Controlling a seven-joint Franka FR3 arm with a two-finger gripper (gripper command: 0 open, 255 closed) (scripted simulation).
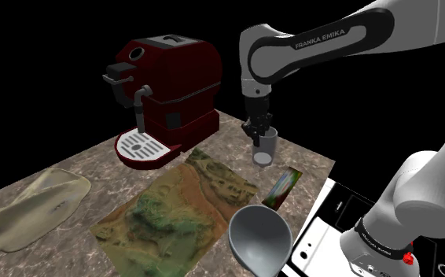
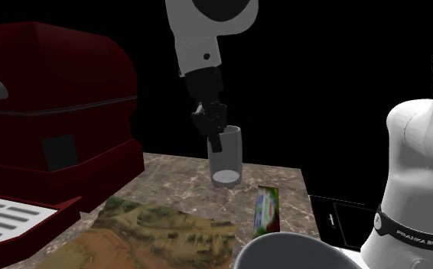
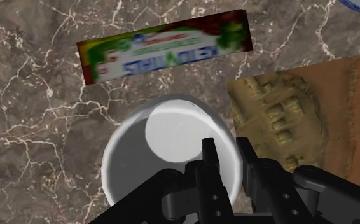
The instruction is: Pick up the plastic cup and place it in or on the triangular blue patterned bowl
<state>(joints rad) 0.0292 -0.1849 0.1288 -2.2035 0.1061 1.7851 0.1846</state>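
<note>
The cup (image 1: 265, 149) is a pale grey, see-through tumbler. It stands upright on its long axis, with the open mouth pointing up at the hand and the base down at the marble table (image 1: 79, 161). It sits near the table's far edge. I cannot tell whether its base touches the marble or hangs just above it. In the wrist view the cup (image 3: 172, 159) is seen straight down the mouth, with its white bottom showing inside the rim.

The gripper (image 1: 258, 134) comes down from 12 o'clock onto the rim. Its fingers are nearly closed and pinch the cup's wall, one inside the mouth and one outside. The same clasp on the rim shows in the second exterior view, gripper (image 2: 216, 141) on cup (image 2: 225, 157).

In the shoulder view, taking the cup as the dial's centre:
- A flat green and red packet (image 1: 282, 187) lies near at 5 o'clock.
- The bowl (image 1: 259, 236), drawn grey, sits at 6 o'clock beyond the packet, well apart from the cup.
- A relief-patterned mat (image 1: 182, 208) in greens and browns spreads at 7 to 8 o'clock.
- A dark red coffee machine (image 1: 166, 86) stands at 10 o'clock.
- A beige flat sheet (image 1: 24, 208) lies far out at 8 o'clock.
</note>
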